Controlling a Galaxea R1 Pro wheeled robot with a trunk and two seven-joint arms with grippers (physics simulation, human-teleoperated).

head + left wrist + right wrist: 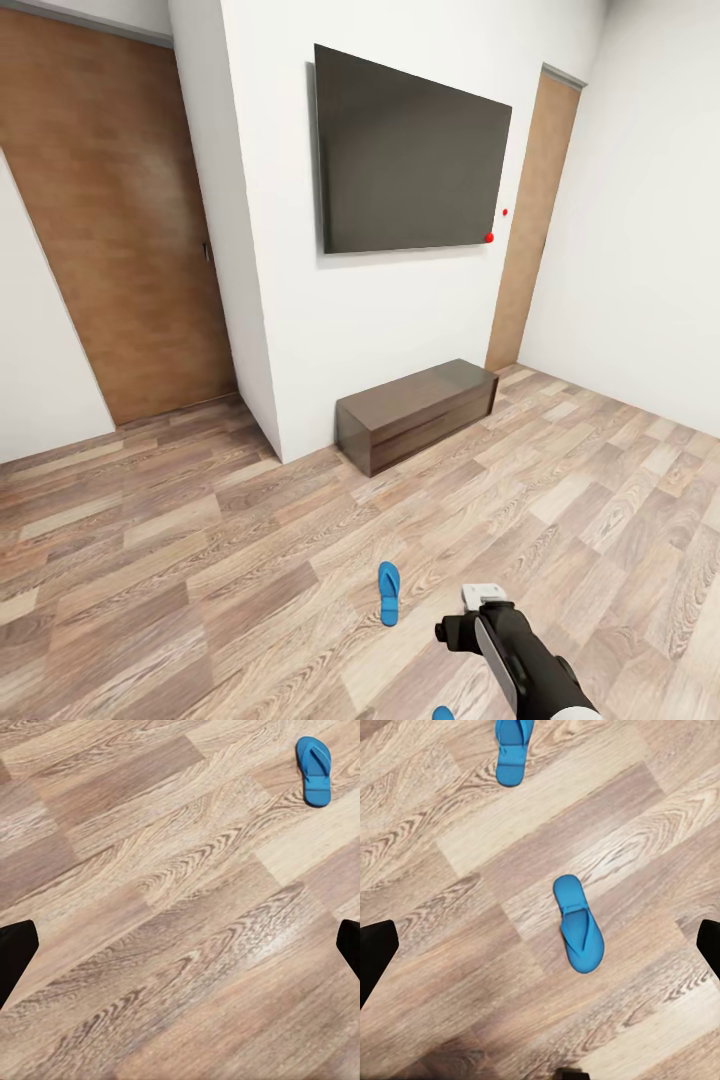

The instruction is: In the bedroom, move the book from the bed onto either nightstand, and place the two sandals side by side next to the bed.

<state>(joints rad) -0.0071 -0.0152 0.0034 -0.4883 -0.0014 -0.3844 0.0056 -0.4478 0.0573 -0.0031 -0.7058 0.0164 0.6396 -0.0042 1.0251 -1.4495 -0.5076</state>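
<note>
Two blue sandals on the bedroom floor (200, 540), well short of the wall-mounted TV (410, 155).

One sandal (389, 592) lies between the low bench (418, 412) and the right claw (480, 612); the other sandal (579, 934) lies apart from it. Both claws stand released, fingertips (376, 952) spread wide.

two blue sandals (578, 934) (513, 750), one bench (417, 413), one screen (410, 155), two doors (120, 220) (530, 220)

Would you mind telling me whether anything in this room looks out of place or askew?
Yes: the two sandals lie apart on the bare floor, one well ahead of the other in the right wrist view, not side by side. Two small red dots by the wall screen's corner also look odd.
</note>
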